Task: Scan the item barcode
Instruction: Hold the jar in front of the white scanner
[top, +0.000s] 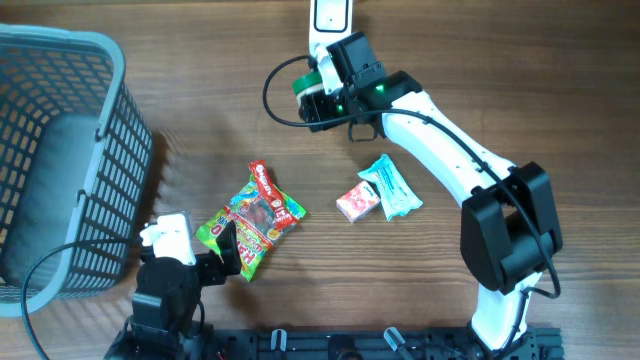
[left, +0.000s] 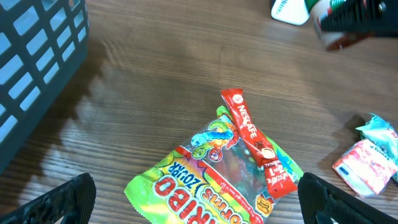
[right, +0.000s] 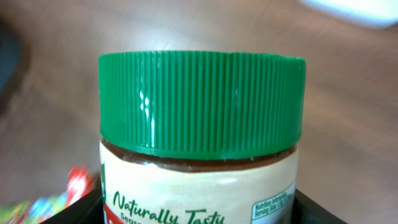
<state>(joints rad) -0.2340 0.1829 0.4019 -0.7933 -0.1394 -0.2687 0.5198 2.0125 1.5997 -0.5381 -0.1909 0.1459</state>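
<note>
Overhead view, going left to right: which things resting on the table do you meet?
blue basket → Haribo gummy bag → pink packet → teal packet

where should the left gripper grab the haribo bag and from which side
Probably pinch the Haribo bag by its crimped end nearest the left gripper, coming in low from that side. It lies flat on the table, so only a thin edge offers purchase, and the Nescafe stick rests across its far side, best avoided.
</note>
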